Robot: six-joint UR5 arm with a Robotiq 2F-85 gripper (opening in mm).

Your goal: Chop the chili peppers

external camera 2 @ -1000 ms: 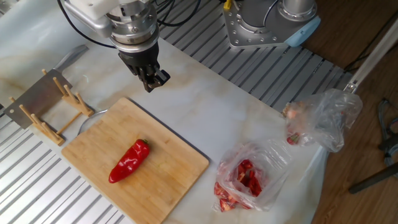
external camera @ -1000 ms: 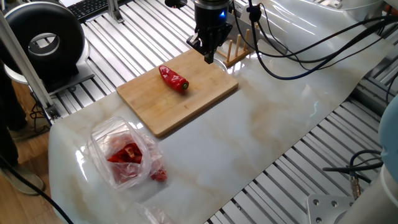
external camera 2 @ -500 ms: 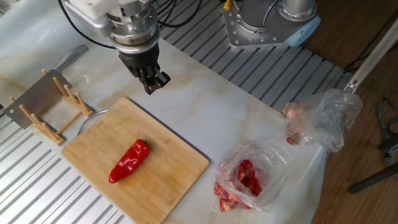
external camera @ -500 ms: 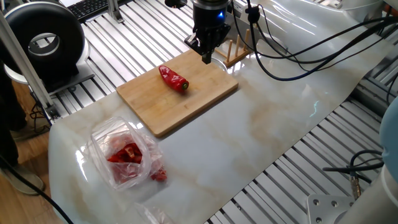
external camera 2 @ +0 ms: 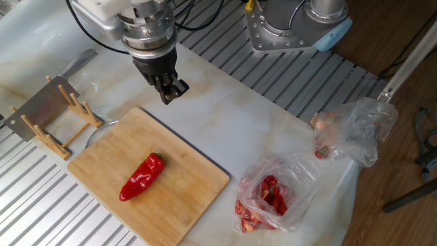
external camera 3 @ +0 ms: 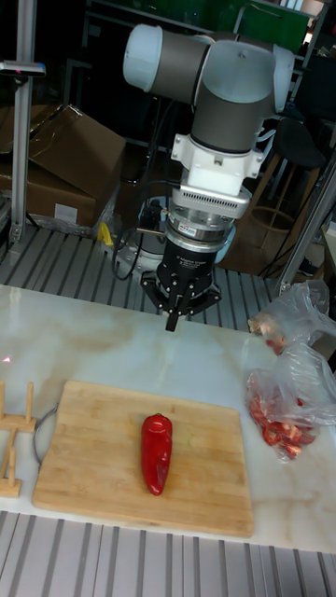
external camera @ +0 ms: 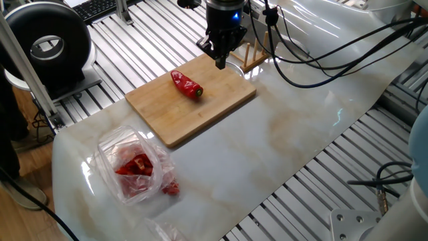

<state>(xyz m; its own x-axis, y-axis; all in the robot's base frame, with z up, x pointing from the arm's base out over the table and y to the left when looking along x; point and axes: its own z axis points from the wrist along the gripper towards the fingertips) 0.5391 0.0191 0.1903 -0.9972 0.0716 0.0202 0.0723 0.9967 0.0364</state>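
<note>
One glossy red chili pepper with a small green stem lies whole on the bamboo cutting board. My gripper hangs above the white table just past the board's far edge, pointing down. Its fingers are pressed together and hold nothing. It stands well apart from the chili.
A wooden rack holding a cleaver stands beside the board. A see-through bag with red pieces lies on the table, with a second bag near the edge.
The gripper has drifted a little sideways along the board's far edge. The chili and the board have not moved.
</note>
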